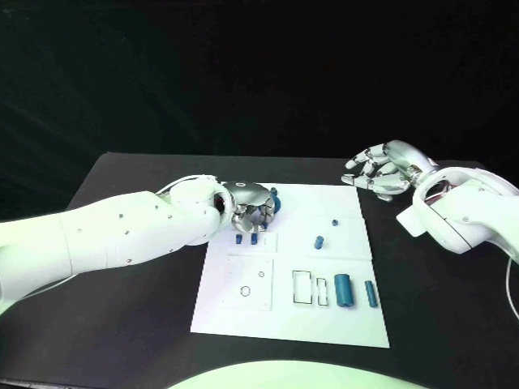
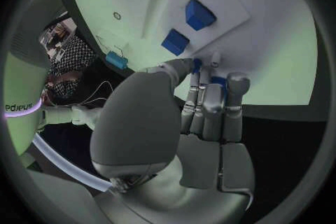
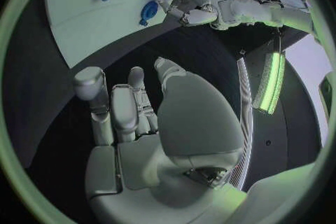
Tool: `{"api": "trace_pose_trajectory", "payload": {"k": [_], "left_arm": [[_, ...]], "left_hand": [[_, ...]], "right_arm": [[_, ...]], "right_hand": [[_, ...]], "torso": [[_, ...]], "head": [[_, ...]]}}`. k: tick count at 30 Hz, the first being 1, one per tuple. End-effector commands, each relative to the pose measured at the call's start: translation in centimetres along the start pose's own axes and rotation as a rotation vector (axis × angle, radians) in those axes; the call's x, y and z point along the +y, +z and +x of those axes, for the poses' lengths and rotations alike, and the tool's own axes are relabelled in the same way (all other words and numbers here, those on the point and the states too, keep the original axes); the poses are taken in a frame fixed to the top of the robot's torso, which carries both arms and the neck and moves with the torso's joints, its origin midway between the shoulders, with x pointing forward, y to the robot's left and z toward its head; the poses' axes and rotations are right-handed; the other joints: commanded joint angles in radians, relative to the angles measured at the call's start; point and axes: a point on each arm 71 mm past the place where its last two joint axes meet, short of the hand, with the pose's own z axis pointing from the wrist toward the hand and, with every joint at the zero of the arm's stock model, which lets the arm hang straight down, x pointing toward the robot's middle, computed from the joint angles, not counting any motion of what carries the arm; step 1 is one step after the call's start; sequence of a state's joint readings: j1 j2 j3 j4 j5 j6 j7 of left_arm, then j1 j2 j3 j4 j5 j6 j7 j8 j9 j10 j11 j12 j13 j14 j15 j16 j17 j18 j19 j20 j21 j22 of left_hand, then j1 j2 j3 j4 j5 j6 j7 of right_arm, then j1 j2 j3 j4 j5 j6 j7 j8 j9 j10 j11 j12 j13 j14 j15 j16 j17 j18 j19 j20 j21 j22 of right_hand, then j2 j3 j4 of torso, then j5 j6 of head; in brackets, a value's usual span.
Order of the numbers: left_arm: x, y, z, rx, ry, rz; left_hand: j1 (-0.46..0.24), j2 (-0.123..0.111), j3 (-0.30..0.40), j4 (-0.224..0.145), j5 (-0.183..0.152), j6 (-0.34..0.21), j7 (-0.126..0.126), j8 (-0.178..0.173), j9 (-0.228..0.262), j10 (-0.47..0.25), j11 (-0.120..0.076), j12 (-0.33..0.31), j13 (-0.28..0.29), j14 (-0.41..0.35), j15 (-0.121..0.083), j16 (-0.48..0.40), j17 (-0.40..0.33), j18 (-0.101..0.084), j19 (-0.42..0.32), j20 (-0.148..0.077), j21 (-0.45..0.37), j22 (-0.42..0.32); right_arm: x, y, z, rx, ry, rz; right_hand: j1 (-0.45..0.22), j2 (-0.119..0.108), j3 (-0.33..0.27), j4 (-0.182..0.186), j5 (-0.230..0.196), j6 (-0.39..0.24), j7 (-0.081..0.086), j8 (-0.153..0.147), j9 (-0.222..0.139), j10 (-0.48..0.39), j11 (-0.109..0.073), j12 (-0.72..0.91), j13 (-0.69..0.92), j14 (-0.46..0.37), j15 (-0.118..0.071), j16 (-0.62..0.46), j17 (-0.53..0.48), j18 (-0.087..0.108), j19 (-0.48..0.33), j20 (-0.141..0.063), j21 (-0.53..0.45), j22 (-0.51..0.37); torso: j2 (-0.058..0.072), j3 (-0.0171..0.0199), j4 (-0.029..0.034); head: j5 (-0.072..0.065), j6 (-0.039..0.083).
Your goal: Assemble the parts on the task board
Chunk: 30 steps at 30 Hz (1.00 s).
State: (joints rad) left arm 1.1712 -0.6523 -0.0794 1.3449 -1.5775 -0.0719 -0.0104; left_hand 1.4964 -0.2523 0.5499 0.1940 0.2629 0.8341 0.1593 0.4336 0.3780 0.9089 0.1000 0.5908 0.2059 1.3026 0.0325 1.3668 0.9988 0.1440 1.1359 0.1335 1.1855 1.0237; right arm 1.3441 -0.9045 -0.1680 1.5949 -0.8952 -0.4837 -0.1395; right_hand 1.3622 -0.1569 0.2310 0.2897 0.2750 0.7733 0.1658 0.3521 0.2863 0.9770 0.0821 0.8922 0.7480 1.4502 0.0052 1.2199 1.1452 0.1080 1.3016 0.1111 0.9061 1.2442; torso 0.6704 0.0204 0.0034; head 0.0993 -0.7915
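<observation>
Our left robot hand [image 1: 250, 209] curls over the far left corner of the task board [image 1: 341, 328], fingers part open beside a blue round part [image 1: 272, 200], while our right robot hand [image 1: 383, 169] hovers empty, fingers loosely apart, beyond the board's far right corner. To seat this part well, we should probably keep it upright and lower slowly. The board lies on a black tabletop [image 1: 119, 308], two blue cylinders [image 1: 343, 290] near its right edge, dark room behind.

Both arms were glossy white shells, rounded and thick. The left arm [image 1: 108, 235] carried small dark screw holes dotted along its casing. The right arm [image 1: 476, 215] had a thin white cable trailing from it and, at the wrist opening, what looked like reddish wiring. Each hand, left hand [image 1: 251, 208] and right hand [image 1: 383, 168], was segmented silver metal.
</observation>
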Motion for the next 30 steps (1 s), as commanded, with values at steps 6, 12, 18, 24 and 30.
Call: {"api": "trace_pose_trajectory", "payload": {"k": [6, 12, 18, 24, 30], "left_arm": [[-0.2, 0.1, 0.0, 0.008, -0.005, 0.013], [-0.2, 0.2, -0.1, -0.01, -0.003, 0.013], [-0.1, 0.2, -0.2, -0.033, -0.004, 0.016], [-0.2, -0.1, -0.3, -0.046, -0.026, 0.026], [-0.2, -0.9, -0.9, -0.062, -0.079, 0.033]], "left_hand": [[0.002, 0.031, 0.018, -0.045, -0.007, 0.074, -0.018, 0.011, 0.006, 0.086, -0.026, -0.024, -0.007, 0.059, -0.022, 0.045, 0.075, -0.023, 0.041, -0.018, 0.055, 0.065], [-0.003, 0.038, 0.022, -0.063, -0.007, 0.096, -0.023, 0.007, 0.009, 0.112, -0.032, -0.038, -0.008, 0.08, -0.029, 0.058, 0.103, -0.029, 0.063, -0.024, 0.078, 0.095], [-0.008, 0.038, 0.027, -0.074, -0.006, 0.095, -0.021, -0.008, 0.007, 0.117, -0.029, -0.059, -0.011, 0.088, -0.028, 0.061, 0.105, -0.032, 0.072, -0.025, 0.089, 0.109], [-0.016, 0.037, 0.033, -0.08, -0.003, 0.094, -0.017, -0.021, 0.005, 0.119, -0.024, -0.08, -0.015, 0.089, -0.025, 0.06, 0.101, -0.032, 0.071, -0.024, 0.09, 0.109], [-0.03, 0.031, 0.035, -0.081, -0.003, 0.096, -0.014, -0.031, 0.004, 0.123, -0.021, -0.099, -0.019, 0.09, -0.021, 0.06, 0.099, -0.032, 0.071, -0.022, 0.092, 0.112]], "right_arm": [[0.1, 0.0, 0.1, 0.012, -0.003, -0.009], [0.1, 0.0, 0.2, 0.013, -0.003, -0.009], [0.1, 0.0, 0.2, 0.013, -0.003, -0.009], [0.1, 0.0, 0.2, 0.013, -0.003, -0.01], [0.1, 0.0, 0.1, 0.012, -0.003, -0.009]], "right_hand": [[0.0, -0.008, 0.006, -0.002, 0.006, 0.001, 0.004, 0.004, -0.001, -0.006, 0.001, -0.007, -0.003, -0.006, 0.0, -0.006, -0.002, 0.017, -0.006, -0.002, -0.008, -0.002], [-0.001, -0.008, 0.009, -0.002, 0.006, 0.002, 0.004, 0.006, -0.001, -0.004, 0.001, -0.008, -0.006, -0.005, 0.0, -0.004, 0.002, 0.016, -0.002, -0.002, -0.003, 0.0], [-0.001, -0.008, 0.009, -0.002, 0.006, 0.003, 0.004, 0.007, -0.001, -0.004, 0.001, -0.008, -0.007, -0.004, -0.001, -0.003, 0.004, 0.015, 0.0, -0.002, 0.001, 0.002], [-0.001, -0.008, 0.01, -0.002, 0.006, 0.004, 0.003, 0.008, -0.001, -0.002, 0.001, -0.008, -0.008, -0.004, -0.001, -0.004, 0.002, 0.016, 0.0, -0.002, -0.002, 0.0], [-0.001, -0.008, 0.01, -0.002, 0.006, 0.004, 0.003, 0.008, -0.001, -0.002, 0.001, -0.008, -0.008, -0.004, -0.001, -0.004, 0.002, 0.016, 0.0, -0.002, -0.002, 0.0]], "torso": [[0.0, -0.0001, -0.0001], [0.0, -0.0004, -0.0005], [0.0, -0.0002, 0.0001], [0.001, -0.0012, -0.0011], [0.0, 0.0003, 0.0003]], "head": [[-0.001, -0.001], [-0.002, 0.001], [-0.003, 0.003], [-0.003, 0.01], [-0.003, 0.008]]}}
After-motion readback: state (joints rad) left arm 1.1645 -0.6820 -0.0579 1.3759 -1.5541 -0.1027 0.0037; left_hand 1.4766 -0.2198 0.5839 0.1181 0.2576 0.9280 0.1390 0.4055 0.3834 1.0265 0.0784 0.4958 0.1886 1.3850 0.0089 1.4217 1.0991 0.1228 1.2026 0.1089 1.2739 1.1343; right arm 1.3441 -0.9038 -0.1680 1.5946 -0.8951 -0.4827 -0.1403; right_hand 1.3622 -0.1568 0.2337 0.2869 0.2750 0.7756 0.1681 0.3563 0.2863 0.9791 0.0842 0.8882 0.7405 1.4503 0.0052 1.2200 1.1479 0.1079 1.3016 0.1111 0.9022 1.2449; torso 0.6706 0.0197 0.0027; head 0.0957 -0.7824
